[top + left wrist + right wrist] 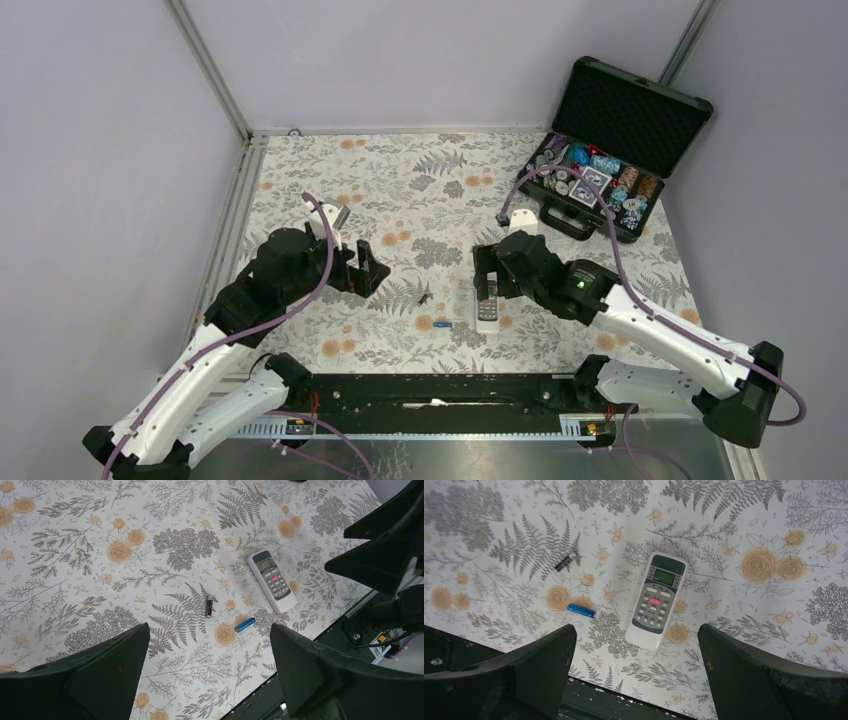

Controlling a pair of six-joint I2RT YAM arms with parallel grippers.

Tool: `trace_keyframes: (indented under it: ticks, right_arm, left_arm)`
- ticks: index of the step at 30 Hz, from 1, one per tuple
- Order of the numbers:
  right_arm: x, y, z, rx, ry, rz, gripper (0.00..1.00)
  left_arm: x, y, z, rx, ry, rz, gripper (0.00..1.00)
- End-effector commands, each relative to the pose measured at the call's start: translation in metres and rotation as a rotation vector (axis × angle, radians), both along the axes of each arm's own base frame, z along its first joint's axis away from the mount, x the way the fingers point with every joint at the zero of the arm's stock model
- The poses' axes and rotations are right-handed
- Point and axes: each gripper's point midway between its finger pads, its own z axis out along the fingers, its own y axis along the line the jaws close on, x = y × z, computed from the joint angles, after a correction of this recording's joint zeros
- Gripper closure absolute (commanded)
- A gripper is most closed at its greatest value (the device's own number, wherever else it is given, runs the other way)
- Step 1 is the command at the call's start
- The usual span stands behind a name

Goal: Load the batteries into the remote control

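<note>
The white remote control (487, 305) (272, 580) (655, 599) lies face up near the table's front edge, screen and buttons showing. To its left lies a bright blue battery (441, 323) (245, 624) (581, 610). A darker battery (424, 296) (209, 605) (564, 563) rests further left among fern prints. My right gripper (487, 270) (636, 645) hovers open well above the remote, nothing between its fingers. My left gripper (366, 268) (210, 645) also stands open and empty, held above the cloth left of both batteries.
A black hard case (607, 150) with its foam lid raised holds coloured poker chips at the back right. The floral cloth (420, 190) covers the table. A black rail (440, 395) runs along the near edge between the arm bases.
</note>
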Motion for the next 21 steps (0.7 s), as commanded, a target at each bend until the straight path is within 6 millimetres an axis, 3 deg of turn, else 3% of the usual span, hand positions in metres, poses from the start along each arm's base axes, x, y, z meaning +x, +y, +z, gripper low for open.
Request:
trace_keyframes:
  ticks: [1, 10, 21]
  right_arm:
    - [-0.005, -0.006, -0.026, -0.072, 0.077, -0.036, 0.01]
    - [-0.01, -0.013, -0.076, -0.155, 0.201, -0.155, 0.01]
    - [-0.004, -0.003, -0.112, -0.128, 0.244, -0.263, 0.01]
  left_arm:
    - [0.001, -0.001, 0.007, -0.02, -0.057, -0.015, 0.01]
    - [-0.001, 0.001, 0.007, -0.018, -0.069, -0.022, 0.01]
    - [-0.004, 0.004, 0.005, -0.021, -0.075, -0.019, 0.01]
